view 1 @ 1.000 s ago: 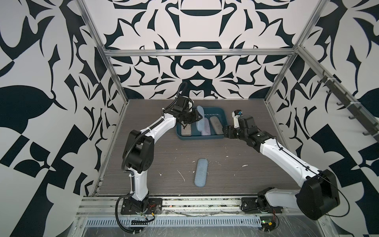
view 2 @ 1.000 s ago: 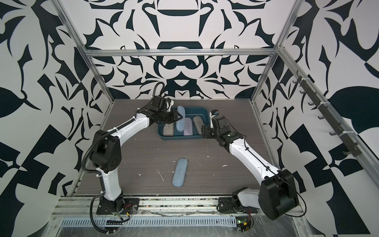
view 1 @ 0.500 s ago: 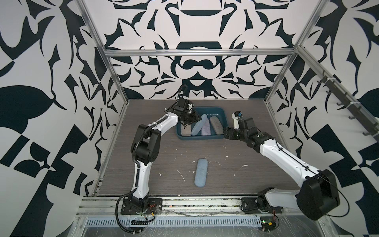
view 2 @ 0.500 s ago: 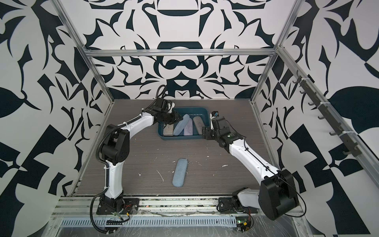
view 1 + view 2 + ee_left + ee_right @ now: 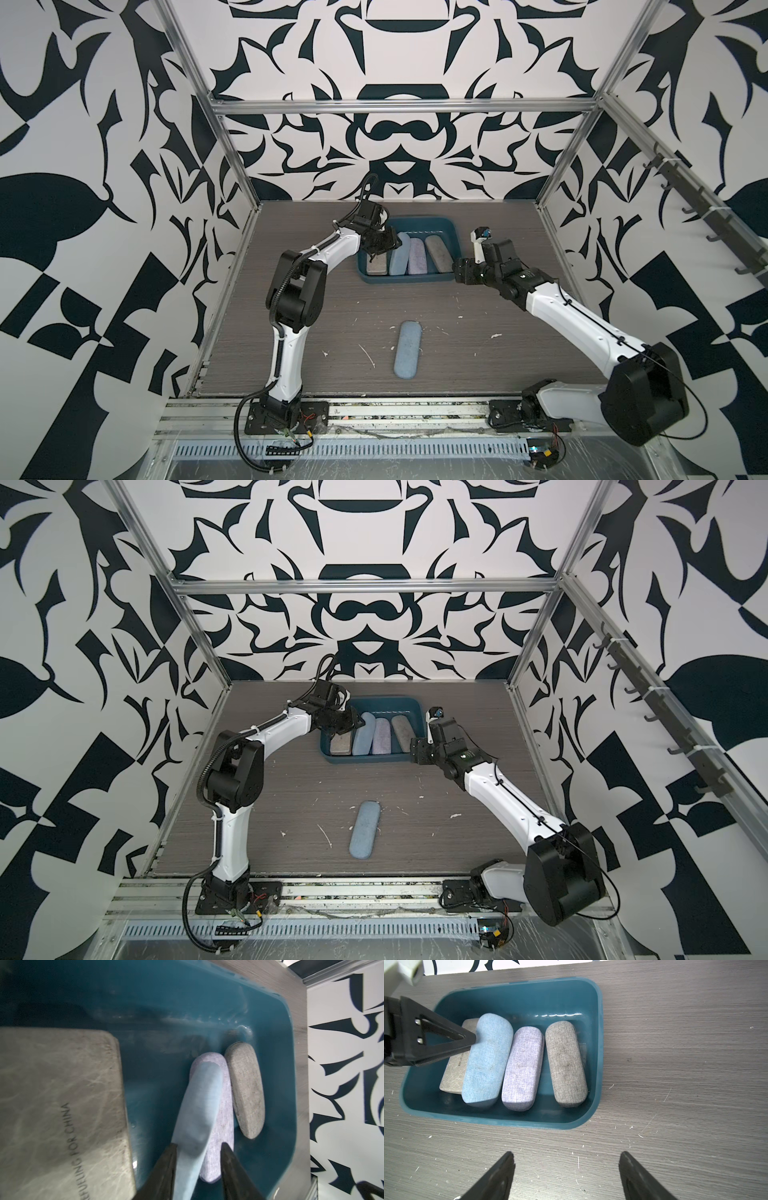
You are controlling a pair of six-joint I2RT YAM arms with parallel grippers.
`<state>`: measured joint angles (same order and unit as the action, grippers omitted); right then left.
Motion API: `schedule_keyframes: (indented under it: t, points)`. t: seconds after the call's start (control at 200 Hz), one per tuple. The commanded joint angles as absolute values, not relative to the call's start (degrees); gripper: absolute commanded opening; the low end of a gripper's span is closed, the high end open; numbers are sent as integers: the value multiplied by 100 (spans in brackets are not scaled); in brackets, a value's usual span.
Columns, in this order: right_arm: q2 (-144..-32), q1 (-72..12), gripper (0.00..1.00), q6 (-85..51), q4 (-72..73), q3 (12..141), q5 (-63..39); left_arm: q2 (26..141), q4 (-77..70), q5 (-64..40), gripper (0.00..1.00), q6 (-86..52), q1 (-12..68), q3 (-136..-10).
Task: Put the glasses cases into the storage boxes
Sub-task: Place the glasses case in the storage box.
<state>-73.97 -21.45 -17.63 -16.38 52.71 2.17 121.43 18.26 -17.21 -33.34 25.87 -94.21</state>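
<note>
Four in the teal tray [image 5: 598,1043], left pincer [image 5: 198,1145] slack astride the light blue case [image 5: 488,1059]; right pincer [image 5: 566,1159] open; fifth case [image 5: 407,350] lies well apart.

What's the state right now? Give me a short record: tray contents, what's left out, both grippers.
tray: teal, far side of the table
in tray: beige case, blue case, lilac case, grey case, side by side
blue case: tilted, overlapping the beige case
left out: second blue case, flat on the table
left gripper: open, jaws loosely either side of the tilted blue case
right gripper: open, empty, over the table beside the tray
remaining: one case
</note>
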Motion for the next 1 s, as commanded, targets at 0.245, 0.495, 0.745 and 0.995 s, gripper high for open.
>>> schedule_keyframes:
  t: [0.245,0.495,0.745,0.995]
  points:
    - [-7408,-2116,82,-1735,-1485,5230,220,11658,2176,-1028,47,-2876,2544,-9315]
    - [-7322,-2118,82,-1718,-1524,5221,136,10662,2026,-1313,60,-2852,2587,-9237]
    - [-7161,-2118,82,-1623,-1687,5221,175,9277,2442,-436,80,-2657,3341,-8678]
    - [-7084,-2118,83,-1647,-1723,5078,294,8342,3335,1080,90,-3192,4587,-7628]
